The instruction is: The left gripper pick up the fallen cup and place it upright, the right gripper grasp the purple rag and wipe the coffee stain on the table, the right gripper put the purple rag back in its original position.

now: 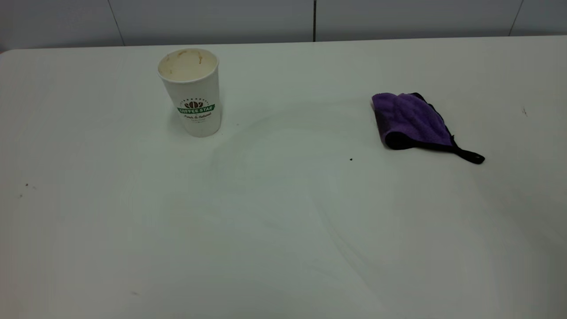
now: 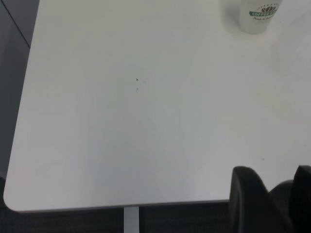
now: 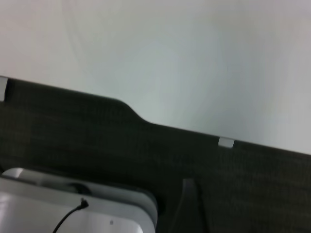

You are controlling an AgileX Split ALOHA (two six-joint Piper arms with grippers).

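The cup (image 1: 193,92) stands upright at the back left of the table (image 1: 283,230), logo facing the camera; its lower part also shows in the left wrist view (image 2: 257,17). The purple rag (image 1: 412,120) lies crumpled at the right, its black loop tab pointing to the front right. No dark coffee stain shows; only faint smears mark the table's middle. My left gripper (image 2: 279,187) is out of the exterior view, held empty with fingers apart over the table's near left edge, far from the cup. My right gripper (image 3: 189,204) is a dim shape off the table's edge, above dark floor.
A tiny dark speck (image 1: 351,159) lies between the cup and the rag, and a few specks (image 1: 26,185) lie at the far left. A grey wall (image 1: 283,20) runs behind the table. A white device with a cable (image 3: 73,213) sits below the table edge.
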